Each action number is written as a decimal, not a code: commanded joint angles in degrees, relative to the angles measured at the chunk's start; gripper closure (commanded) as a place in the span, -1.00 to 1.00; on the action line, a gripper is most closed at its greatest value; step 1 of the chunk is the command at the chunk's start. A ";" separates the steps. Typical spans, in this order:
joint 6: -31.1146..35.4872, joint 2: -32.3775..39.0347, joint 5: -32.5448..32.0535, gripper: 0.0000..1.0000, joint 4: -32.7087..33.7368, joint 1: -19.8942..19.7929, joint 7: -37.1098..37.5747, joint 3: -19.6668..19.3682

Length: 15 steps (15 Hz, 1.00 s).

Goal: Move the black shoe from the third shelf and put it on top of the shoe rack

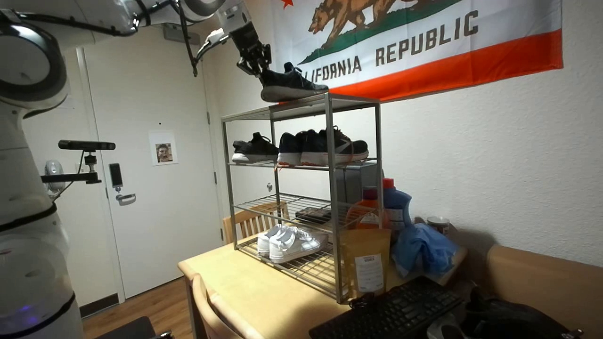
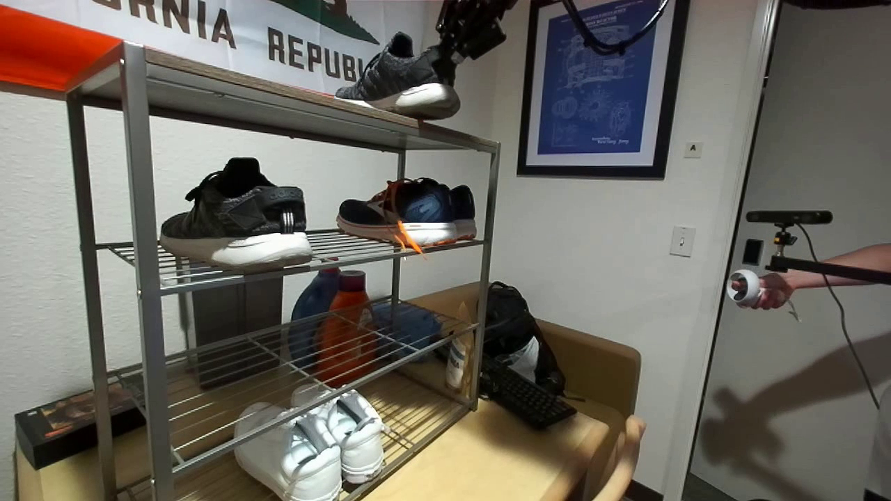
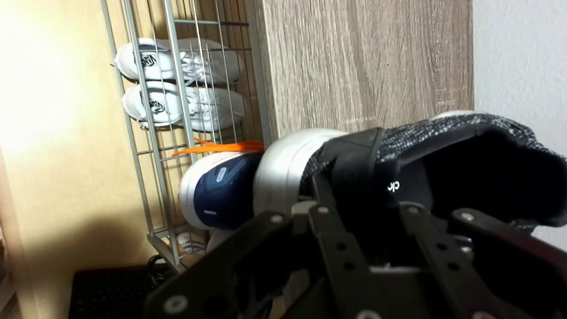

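The black shoe (image 1: 287, 87) lies on the wooden top of the shoe rack (image 1: 331, 197). Its heel is at the front edge; its toe points toward the wall. It also shows in an exterior view (image 2: 400, 83) and in the wrist view (image 3: 359, 148). My gripper (image 1: 260, 74) is at its heel, with one finger outside the heel and the other at the collar opening. The jaws (image 3: 367, 199) look closed on the heel; the inner fingertip is dark and hard to see. The third shelf (image 2: 348, 262) bears another black shoe (image 2: 240, 216) with a white sole.
Bluish dark shoes (image 1: 325, 149) share the third shelf. White shoes (image 1: 297, 245) stand on the lowest tier. Bare rack top (image 3: 350, 62) shows beside the held shoe. The wall (image 3: 522, 53) with a flag is behind. Detergent bottles (image 2: 348, 334) stand behind the rack.
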 commanded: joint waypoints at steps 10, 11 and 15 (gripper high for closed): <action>-2.06 6.72 -4.29 0.06 8.09 1.97 1.61 1.29; -2.04 6.58 -4.21 0.02 7.99 2.03 1.47 1.20; -1.68 5.63 -3.24 -0.55 7.31 1.66 0.93 0.59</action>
